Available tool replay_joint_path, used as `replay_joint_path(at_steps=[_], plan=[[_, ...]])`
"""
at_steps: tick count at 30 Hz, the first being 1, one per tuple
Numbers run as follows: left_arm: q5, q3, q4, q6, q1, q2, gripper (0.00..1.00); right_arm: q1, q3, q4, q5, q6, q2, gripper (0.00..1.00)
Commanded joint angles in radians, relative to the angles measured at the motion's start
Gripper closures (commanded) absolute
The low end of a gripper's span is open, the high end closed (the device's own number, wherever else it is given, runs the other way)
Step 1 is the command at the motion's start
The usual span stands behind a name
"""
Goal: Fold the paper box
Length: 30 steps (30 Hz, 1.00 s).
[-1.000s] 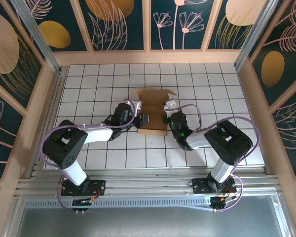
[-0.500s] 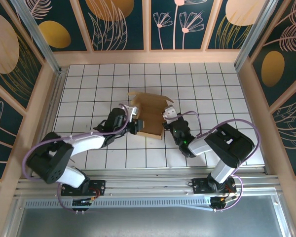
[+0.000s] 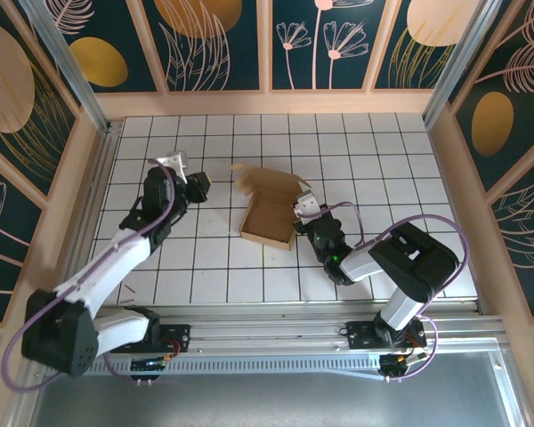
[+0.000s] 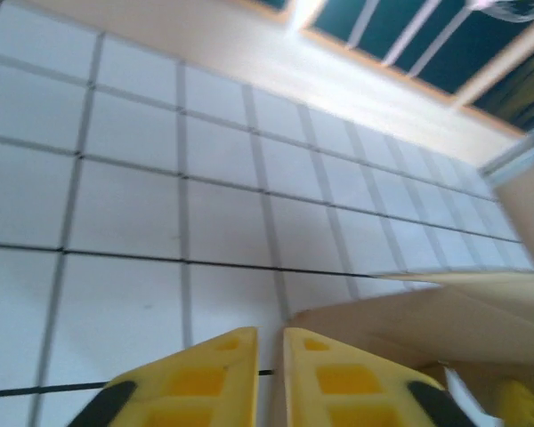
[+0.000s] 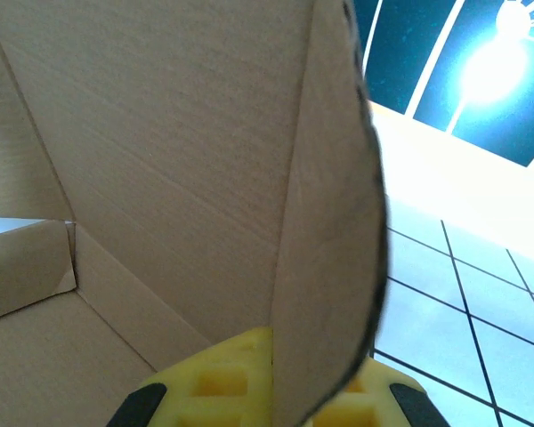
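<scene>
One paper box (image 3: 269, 213) of plain, matte brown cardboard sits near the middle of a tabletop (image 3: 383, 151) covered in glossy white square tiles with thin dark grid lines. From above, the box is a shallow, squarish open tray, turned slightly off the grid, with low raised walls and loose flaps standing unevenly along its far edge. Two robot arms reach in from the near edge, each white and black with a purple cable looped along it. The left arm (image 3: 116, 253) stretches toward the far left, and its tip is well apart from the box, over bare tile. In its wrist view, the two left fingers (image 4: 205, 378) are yellow moulded plastic with square recesses. They stand almost together with only a thin slit between them, and nothing is held. Part of the box's pale brown wall (image 4: 409, 311) shows at the lower right. The right arm (image 3: 400, 253) bends in toward the box's right side. In its wrist view, the two right fingers (image 5: 214, 382), also ribbed yellow plastic, are closed on a thin upright cardboard flap (image 5: 325, 222) with a rounded edge. The fibrous inner surface of the box, with a creased fold line, lies to the left.
</scene>
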Motion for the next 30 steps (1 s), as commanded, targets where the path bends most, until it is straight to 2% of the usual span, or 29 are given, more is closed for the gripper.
replay_joint_path(at_steps=[1,5,7,10,16,25,30], plan=[[0.17,0.053,-0.059,-0.1,0.047,0.142,0.91,0.009,-0.007,0.015,-0.003,-0.022,0.011,1.0],[0.355,0.116,0.056,-0.137,0.052,0.293,1.0,0.006,-0.004,0.002,-0.011,-0.003,0.007,1.0],[0.446,0.129,0.128,-0.144,0.052,0.347,1.0,0.006,-0.002,-0.002,-0.013,0.0,0.007,1.0],[0.531,0.176,0.111,-0.119,0.047,0.423,1.0,0.006,0.005,-0.017,-0.022,0.007,0.007,1.0],[0.543,0.191,0.103,-0.061,0.032,0.483,1.0,0.005,0.012,-0.009,-0.029,0.009,0.019,1.0],[0.582,0.185,0.24,-0.08,-0.002,0.558,1.0,0.005,0.013,-0.021,-0.031,0.004,0.014,1.0],[0.542,0.165,0.243,-0.074,-0.016,0.556,1.0,0.004,0.013,-0.026,-0.032,0.014,0.017,1.0]])
